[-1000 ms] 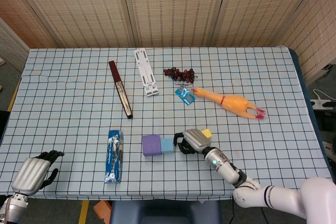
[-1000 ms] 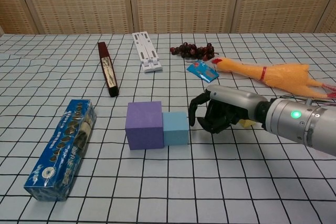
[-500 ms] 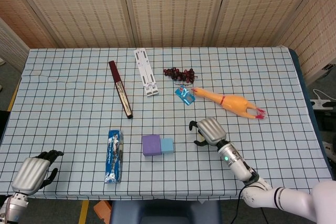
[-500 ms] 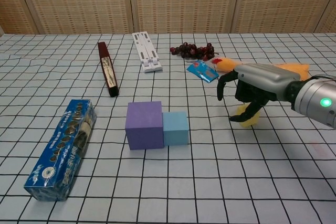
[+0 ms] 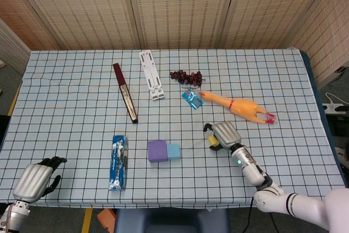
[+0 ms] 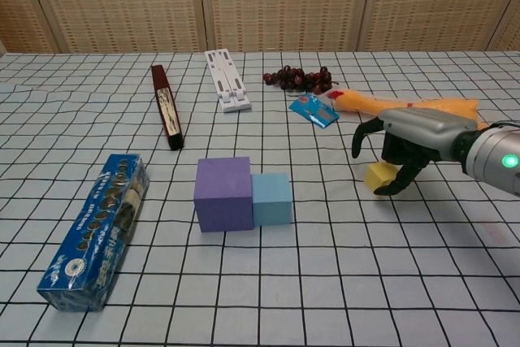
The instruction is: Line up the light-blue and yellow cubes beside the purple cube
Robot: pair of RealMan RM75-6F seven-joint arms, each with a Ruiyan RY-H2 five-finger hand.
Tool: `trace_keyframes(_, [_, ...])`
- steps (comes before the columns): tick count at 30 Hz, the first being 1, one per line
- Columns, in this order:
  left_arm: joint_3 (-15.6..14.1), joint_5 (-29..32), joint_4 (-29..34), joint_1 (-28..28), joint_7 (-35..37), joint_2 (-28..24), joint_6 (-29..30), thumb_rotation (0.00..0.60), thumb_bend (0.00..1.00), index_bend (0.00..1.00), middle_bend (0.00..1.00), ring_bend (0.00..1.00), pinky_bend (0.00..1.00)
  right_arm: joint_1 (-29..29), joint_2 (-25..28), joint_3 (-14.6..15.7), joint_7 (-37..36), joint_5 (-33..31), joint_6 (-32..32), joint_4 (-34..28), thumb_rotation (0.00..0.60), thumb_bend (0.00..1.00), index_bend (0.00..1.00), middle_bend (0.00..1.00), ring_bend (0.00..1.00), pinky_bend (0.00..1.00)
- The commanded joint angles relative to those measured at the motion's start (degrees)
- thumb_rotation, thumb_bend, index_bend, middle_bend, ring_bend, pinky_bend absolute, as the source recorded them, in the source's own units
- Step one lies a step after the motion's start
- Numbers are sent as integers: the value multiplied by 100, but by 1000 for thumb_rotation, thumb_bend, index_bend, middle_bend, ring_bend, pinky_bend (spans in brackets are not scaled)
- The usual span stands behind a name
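While yellow cube [image 6: 379, 176] sits apart from the row: right hand [image 6: 406, 149] arches over it, fingers [image 6: 404, 176] curled around its right side, touching; firm grasp cannot be told.
Light-blue cube [image 6: 271, 198]: flush against purple cube [image 6: 223, 193], on its right.
Left hand [image 5: 37, 178]: near table's front-left edge, fingers curled in, holding nothing.
Surroundings: rubber chicken [image 6: 410, 110] behind right hand; blue biscuit pack [image 6: 99, 227] left of cubes; grapes [image 6: 297, 78] farther back.

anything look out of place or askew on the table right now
The yellow cube sits apart from the row, under the right robot hand, while the light-blue cube already touches the purple cube. Nothing looks spilled or damaged.
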State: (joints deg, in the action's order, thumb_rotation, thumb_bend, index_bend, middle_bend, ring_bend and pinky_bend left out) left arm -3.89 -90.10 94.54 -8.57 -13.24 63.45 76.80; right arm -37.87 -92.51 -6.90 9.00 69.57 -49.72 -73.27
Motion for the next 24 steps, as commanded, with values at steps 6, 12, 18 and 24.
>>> trace_keyframes(6, [-8, -9, 3, -2, -31, 7, -6, 600, 468, 303, 315, 359, 654, 4, -19, 5, -103, 7, 49, 60, 600, 46, 439, 970, 888, 1000])
trace_keyframes(12, [-19, -18, 15, -9, -51, 8, -23, 600, 469, 303, 316, 358, 653, 13, -10, -1, -135, 35, 23, 58, 600, 46, 459, 970, 888, 1000])
trace_keyframes(18, [-15, -9, 14, -9, -51, 11, -20, 600, 469, 303, 315, 358, 653, 41, 31, -20, -19, 38, -96, 32, 600, 46, 452, 970, 888, 1000])
trace_keyframes(24, [-23, -20, 19, -15, -77, 18, -32, 600, 468, 303, 315, 359, 653, 48, 68, -14, -9, -17, -38, -13, 600, 45, 450, 970, 888, 1000])
